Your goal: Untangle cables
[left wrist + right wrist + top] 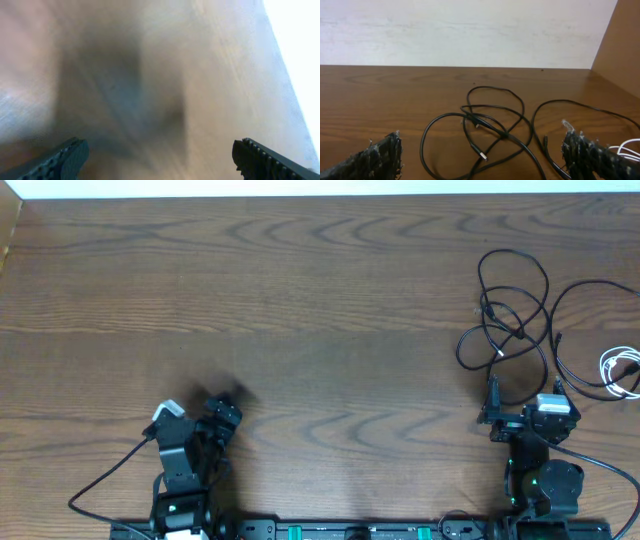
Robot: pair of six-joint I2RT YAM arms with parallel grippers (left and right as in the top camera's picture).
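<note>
The black cables (pixel 500 320) lie in a loose tangle of crossing loops on the counter (pixel 300 300) near its right edge, and the white cable (pixel 620 370) is coiled just beside them at that edge. The right fingers (pixel 380 157) stand spread wide and grasp nothing, near the front edge, with the tangle just beyond them. The left fingers (pixel 65 157), near the front-left corner, are likewise released, over what seems to be wood, though that view is blurred.
</note>
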